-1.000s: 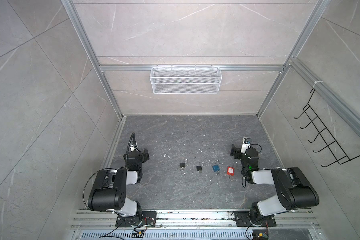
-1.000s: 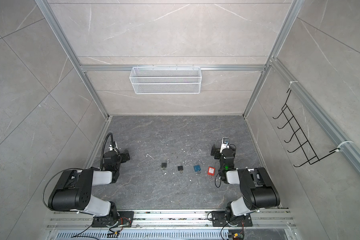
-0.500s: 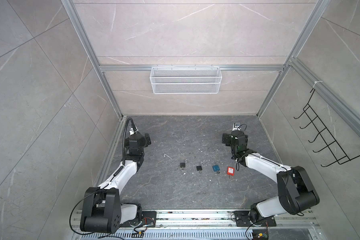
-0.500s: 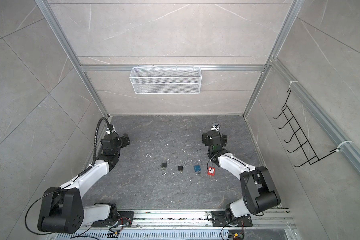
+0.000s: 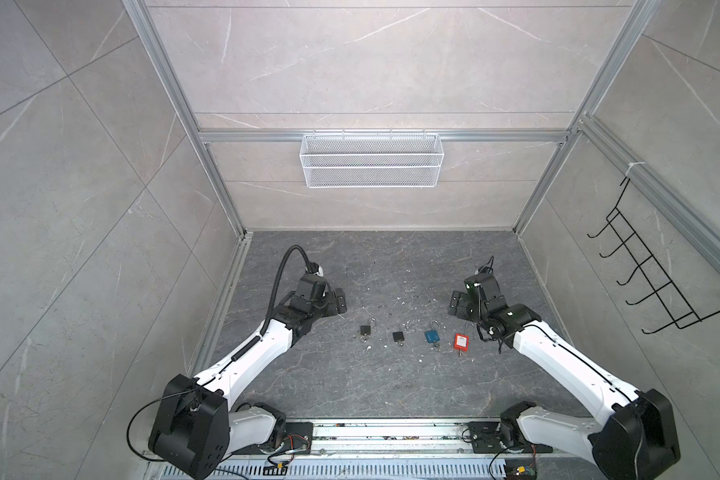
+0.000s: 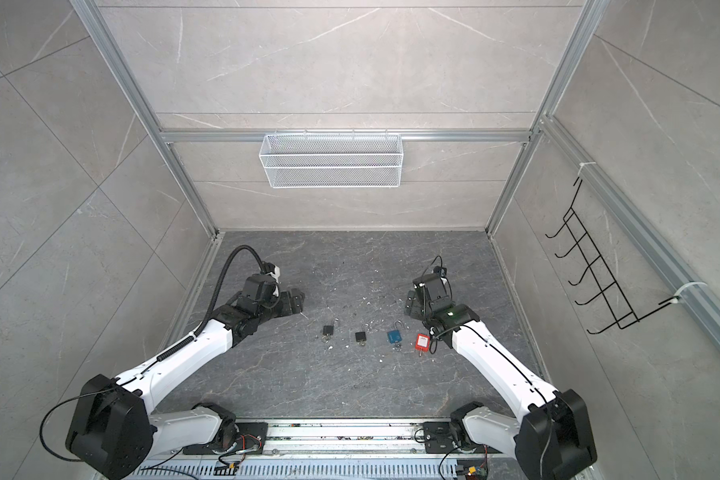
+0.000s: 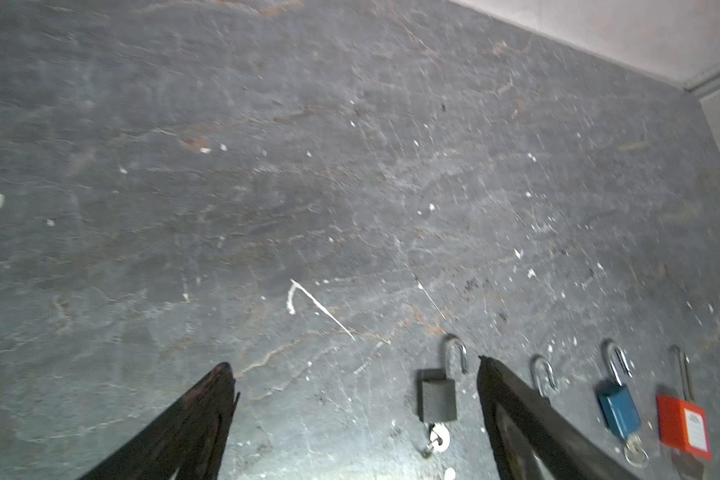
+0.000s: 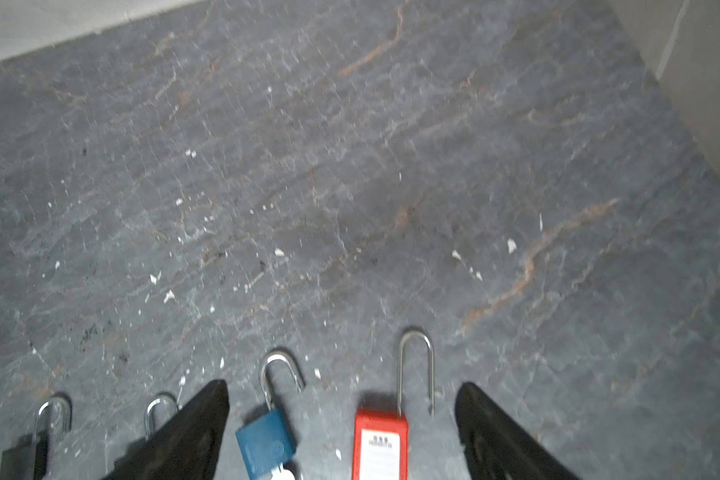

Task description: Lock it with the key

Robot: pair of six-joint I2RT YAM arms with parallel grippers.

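While swinging out from their folded rest, the left gripper (image 5: 336, 300) and right gripper (image 5: 454, 305) are hanging wide and empty at 10 and 2 o'clock of four open padlocks (image 5: 398, 336), keys (image 7: 436, 438) untouched, so locking is only starting.

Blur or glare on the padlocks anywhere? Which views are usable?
Both top views: sharp and evenly lit, but the red padlock is tiny. Right wrist view: smeared, blue padlock soft, red label unreadable. Left wrist view: also soft, with bright glare on the floor beside the grey padlock.
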